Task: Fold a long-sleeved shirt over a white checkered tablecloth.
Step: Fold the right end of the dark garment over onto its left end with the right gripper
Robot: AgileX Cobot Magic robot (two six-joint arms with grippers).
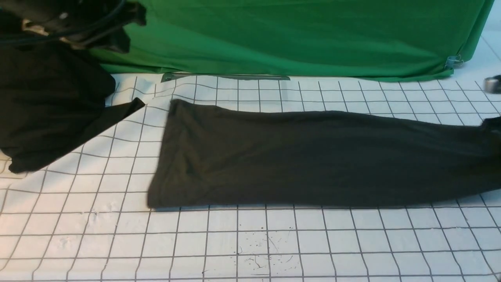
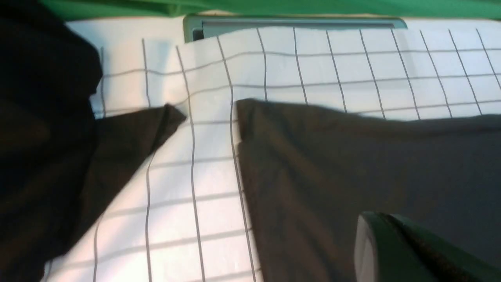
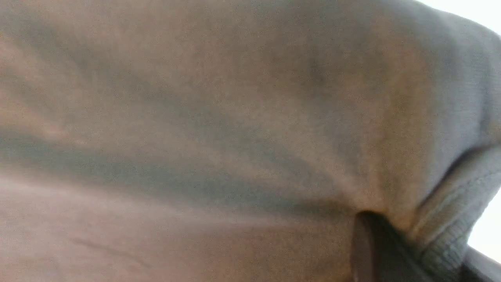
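The long-sleeved shirt (image 1: 313, 156) lies folded into a long dark band across the white checkered tablecloth (image 1: 274, 243), reaching from the middle left to the right edge. In the right wrist view its fabric (image 3: 219, 129) fills the picture. My right gripper (image 3: 420, 250) is shut on the shirt's ribbed band (image 3: 450, 219), with the cloth puckered around one dark finger (image 3: 364, 246). My left gripper (image 2: 381, 220) is shut with nothing in it, hovering over the shirt's left end (image 2: 332, 164). The shirt's print and neck label are hidden.
A blacker cloth (image 1: 47, 105) is heaped at the left under my left arm (image 1: 70, 19), one corner reaching toward the shirt. A green cloth (image 1: 297, 39) hangs along the back. A small grey part of my right gripper shows at the far right.
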